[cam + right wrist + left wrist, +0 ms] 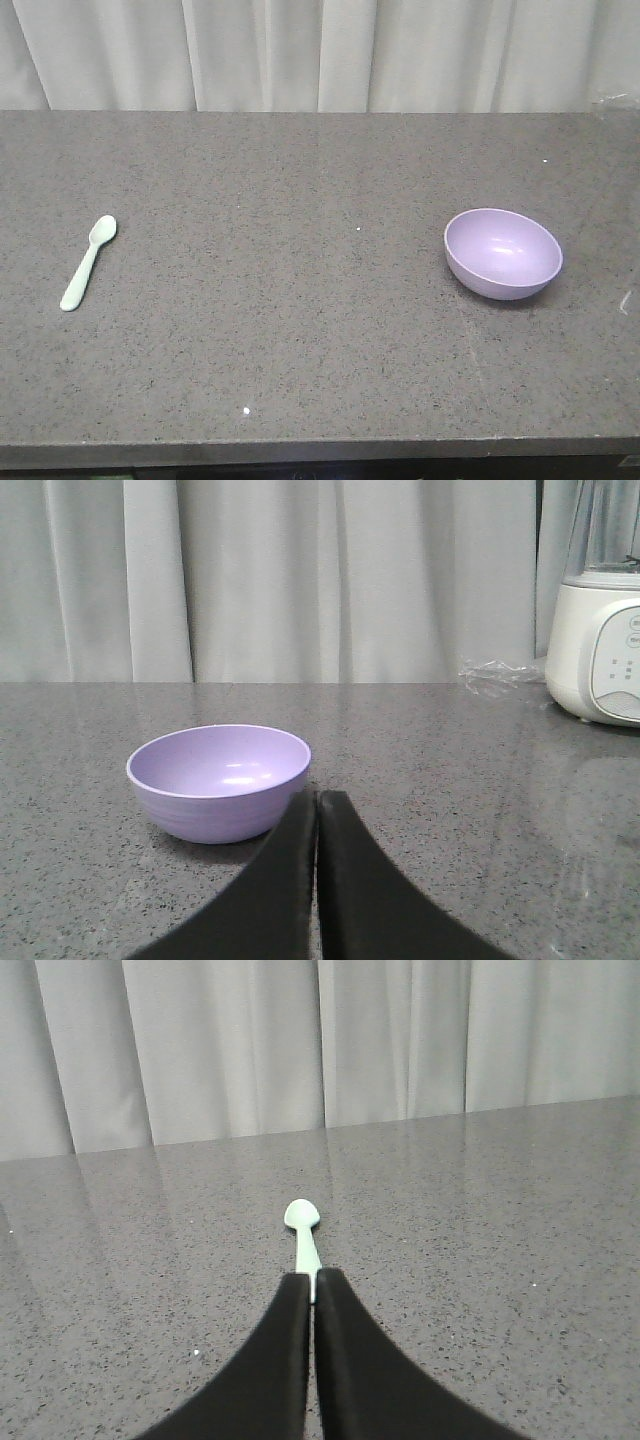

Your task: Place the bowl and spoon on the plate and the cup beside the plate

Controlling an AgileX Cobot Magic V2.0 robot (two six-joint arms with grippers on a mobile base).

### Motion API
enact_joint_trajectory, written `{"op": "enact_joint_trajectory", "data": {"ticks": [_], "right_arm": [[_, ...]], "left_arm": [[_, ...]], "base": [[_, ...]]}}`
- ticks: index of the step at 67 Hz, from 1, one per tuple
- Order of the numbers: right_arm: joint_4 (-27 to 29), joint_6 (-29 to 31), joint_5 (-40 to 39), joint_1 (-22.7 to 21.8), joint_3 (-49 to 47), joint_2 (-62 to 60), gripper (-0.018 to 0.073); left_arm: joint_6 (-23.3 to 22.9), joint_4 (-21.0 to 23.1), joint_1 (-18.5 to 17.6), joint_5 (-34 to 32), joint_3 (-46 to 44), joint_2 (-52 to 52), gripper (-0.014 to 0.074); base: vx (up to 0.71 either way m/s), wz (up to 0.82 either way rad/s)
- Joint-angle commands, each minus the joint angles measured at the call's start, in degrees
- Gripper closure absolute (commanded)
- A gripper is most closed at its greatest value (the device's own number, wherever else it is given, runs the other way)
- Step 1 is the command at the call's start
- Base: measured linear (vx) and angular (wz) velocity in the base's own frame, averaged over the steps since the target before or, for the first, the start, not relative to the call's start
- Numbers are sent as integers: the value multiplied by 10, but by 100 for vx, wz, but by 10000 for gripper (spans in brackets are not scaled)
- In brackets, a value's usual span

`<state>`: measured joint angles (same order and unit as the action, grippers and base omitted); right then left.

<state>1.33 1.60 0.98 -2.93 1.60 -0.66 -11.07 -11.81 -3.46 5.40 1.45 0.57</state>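
Grey speckled countertop [300, 340] with bowl [503, 254], curtain [300, 50] behind

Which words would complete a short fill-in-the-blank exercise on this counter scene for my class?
1. In the front view, the spoon lies far to the ____ of the bowl.
2. The bowl stands upright and is ____ inside.
3. The left gripper points toward the ____.
4. Both it and the right gripper are ____.
Missing words: left; empty; spoon; shut.
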Motion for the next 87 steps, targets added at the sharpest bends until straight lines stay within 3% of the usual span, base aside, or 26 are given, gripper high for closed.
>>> {"op": "enact_joint_trajectory", "data": {"ticks": [1,52,61,66,76,87], "right_arm": [[-1,3,-44,-3,2,-4,565],[0,0,-46,-3,2,-4,565],[27,-45,-48,-3,2,-4,565],[66,-91,-56,-3,2,-4,565],[138,-135,-60,-3,1,-4,565],[158,-133,-4,-3,-74,-4,565]], "left_arm": [[-6,0,0,-43,-4,3,603],[-6,0,0,-43,-4,3,603],[-9,1,0,-48,-4,3,603],[-41,20,0,-65,-4,3,603],[-155,107,0,-149,-4,3,603],[-205,118,-4,-189,-34,3,601]], "base": [[0,0],[0,0],[0,0],[0,0],[0,0],[0,0]]}}
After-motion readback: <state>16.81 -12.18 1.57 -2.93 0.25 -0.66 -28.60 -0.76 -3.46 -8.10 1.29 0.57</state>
